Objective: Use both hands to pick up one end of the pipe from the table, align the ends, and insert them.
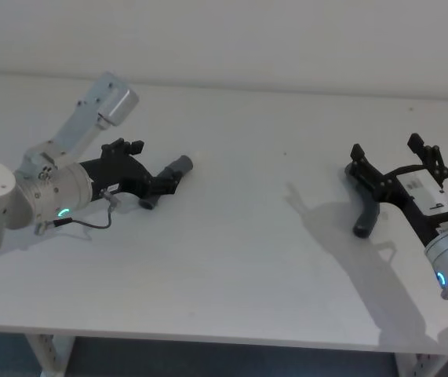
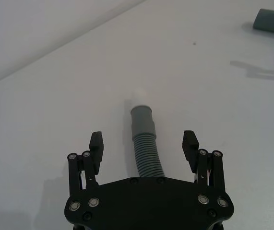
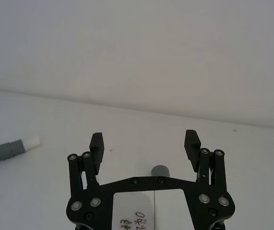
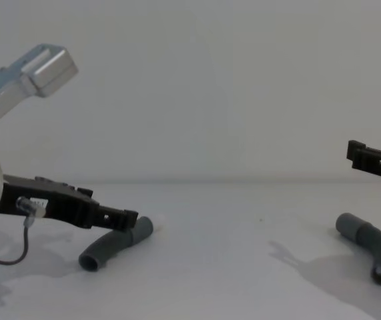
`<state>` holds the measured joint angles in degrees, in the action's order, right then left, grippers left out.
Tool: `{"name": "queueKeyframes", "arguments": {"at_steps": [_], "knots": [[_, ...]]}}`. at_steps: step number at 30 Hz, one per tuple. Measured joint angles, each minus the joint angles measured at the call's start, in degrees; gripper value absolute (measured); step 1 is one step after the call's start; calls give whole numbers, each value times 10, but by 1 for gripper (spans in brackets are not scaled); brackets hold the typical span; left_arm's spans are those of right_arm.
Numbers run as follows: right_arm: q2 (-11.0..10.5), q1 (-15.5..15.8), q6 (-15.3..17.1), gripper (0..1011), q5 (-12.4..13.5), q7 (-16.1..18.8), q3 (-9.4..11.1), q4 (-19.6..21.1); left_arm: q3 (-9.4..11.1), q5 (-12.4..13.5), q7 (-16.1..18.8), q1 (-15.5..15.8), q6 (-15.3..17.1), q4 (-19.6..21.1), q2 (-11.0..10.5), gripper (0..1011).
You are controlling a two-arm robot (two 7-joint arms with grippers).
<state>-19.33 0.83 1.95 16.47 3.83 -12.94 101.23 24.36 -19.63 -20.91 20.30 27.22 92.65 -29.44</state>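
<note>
Well apart, left pincer (image 1: 151, 163) and right pincer (image 1: 388, 149) overhang pipe pieces (image 1: 176, 166).

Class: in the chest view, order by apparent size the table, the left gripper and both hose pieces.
1. table
2. left gripper
3. left hose piece and right hose piece: alike, not ranked.

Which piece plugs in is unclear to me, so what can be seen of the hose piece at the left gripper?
The left hose piece is dark grey, rubbery-looking and bent: ribbed middle, smooth wider grey cuff, narrow white tip sticking out. It lies on the table at the robot's left, the open left gripper straddling its ribbed part; contact cannot be told.
</note>
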Motion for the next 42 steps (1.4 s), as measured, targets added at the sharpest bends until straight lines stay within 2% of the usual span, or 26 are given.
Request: {"name": "queueKeyframes", "arguments": {"at_steps": [28,42], "knots": [[0,0,0,1001,0,0,0,0,26,24,-37,62,21,-98,33,1000],[0,0,0,1001,0,0,0,0,39,36,-52,90,32,-130,49,1000]]}}
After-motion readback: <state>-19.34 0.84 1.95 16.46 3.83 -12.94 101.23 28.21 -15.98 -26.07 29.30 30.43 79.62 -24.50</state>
